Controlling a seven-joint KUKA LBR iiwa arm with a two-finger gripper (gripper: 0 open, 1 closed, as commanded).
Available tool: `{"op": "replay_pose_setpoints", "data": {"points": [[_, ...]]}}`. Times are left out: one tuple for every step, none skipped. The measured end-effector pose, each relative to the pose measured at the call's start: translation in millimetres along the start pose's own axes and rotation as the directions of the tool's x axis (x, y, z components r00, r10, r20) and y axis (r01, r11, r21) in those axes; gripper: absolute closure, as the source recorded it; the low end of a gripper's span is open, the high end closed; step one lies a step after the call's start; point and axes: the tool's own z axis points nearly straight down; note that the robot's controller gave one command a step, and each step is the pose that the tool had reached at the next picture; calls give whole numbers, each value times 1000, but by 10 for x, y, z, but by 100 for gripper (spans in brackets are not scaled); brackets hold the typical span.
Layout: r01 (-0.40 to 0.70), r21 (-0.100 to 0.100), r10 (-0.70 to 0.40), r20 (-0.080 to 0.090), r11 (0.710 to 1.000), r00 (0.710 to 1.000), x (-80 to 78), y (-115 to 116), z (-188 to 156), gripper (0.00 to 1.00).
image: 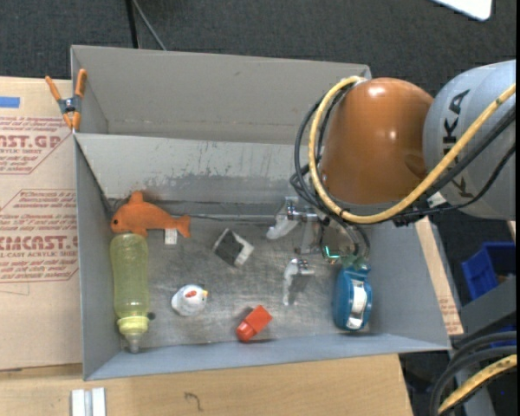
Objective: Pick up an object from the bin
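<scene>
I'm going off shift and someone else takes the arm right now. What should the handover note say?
Gripper: over the floor of the bin, right of middle in view; jaws open, nothing between them.
Nearest: dark grey block on its view-left, blue and white gadget on its view-right.
Elsewhere: orange fish and yellowish bottle by the left wall; white round toy and red piece towards the front.
Done: nothing picked yet.
Left: close on one thing and lift it out.

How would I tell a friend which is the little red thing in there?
Look in the grey bin, along its bottom edge, about midway. The red block lies there, right of a white-and-orange ball. Nothing else is red.
</scene>
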Motion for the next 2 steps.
{"op": "replay_pose_setpoints", "data": {"points": [[-1,-1,1,8,1000,1000,-15,-2,-43,0],[71,1,-71,14,998,997,0,93,246,0]]}}
